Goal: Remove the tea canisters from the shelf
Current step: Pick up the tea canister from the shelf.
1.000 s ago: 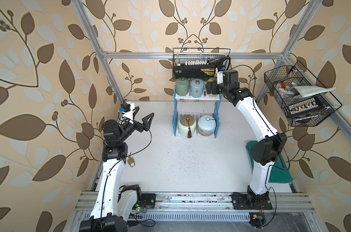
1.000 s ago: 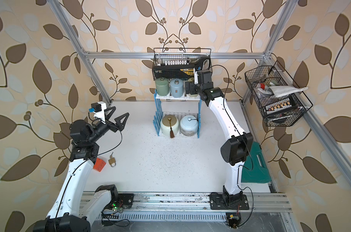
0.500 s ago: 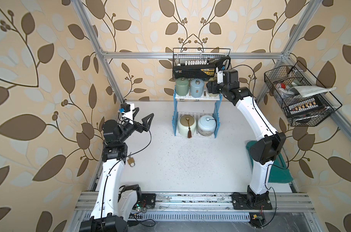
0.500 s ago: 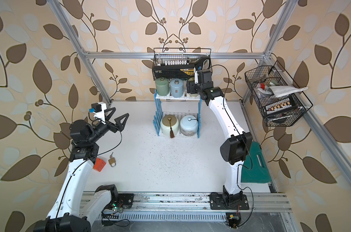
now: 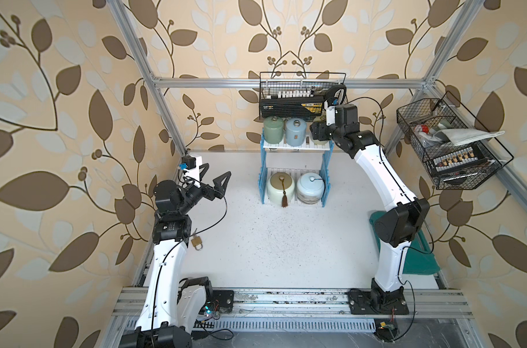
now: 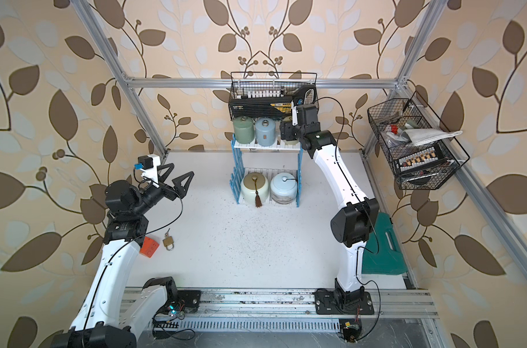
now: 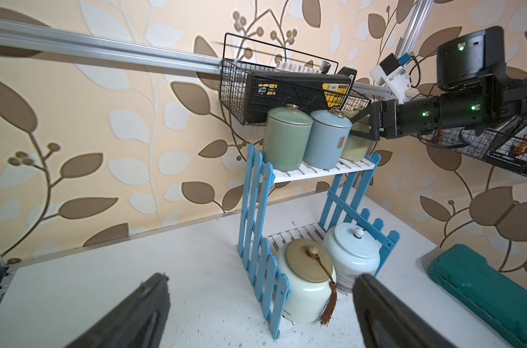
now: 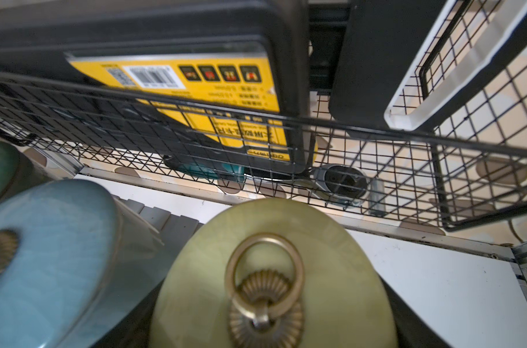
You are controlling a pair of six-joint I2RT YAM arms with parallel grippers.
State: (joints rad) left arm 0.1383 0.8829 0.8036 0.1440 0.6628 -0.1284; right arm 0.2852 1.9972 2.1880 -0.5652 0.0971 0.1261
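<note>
a: where's everything that has to come off?
b: all five are on the shelf (image 5: pixel 263 180), which stands at the middle of the tabletop's (image 5: pixel 271 241) back edge. on the upper board are the dark green canister (image 5: pixel 273 130), the light blue canister (image 5: pixel 296 132) just beside it, then the yellow-green canister (image 8: pixel 340 265) at the end nearest the right arm. on the lower board are the cream canister (image 5: pixel 282 188), its brown tassel hanging down the front, and the white-blue canister (image 5: pixel 310 188) just beside it.
a: and the right gripper?
b: the right gripper (image 7: pixel 361 126) is at the upper board with one finger on each side of the yellow-green canister. in the right wrist view the dark fingers lie flush against its sides with no gap showing, so it is grasping that one (the brass ring on the lid sits midway between them). the canister is upright.
a: left gripper?
b: the left gripper (image 5: pixel 217 170) hangs above the tabletop near the left edge, jaws spread wide, nothing in them, pointed toward the shelf.
a: anything else about?
b: a wire basket (image 5: pixel 274 86) hangs on the back wall just above the upper canisters and holds a black case (image 5: pixel 289 107) with a yellow label. a brass padlock (image 5: pixel 197 242) and an orange block (image 6: pixel 148 246) lie by the left edge near the left arm. a green case (image 5: pixel 419 262) lies along the right edge, partly behind the right arm.
</note>
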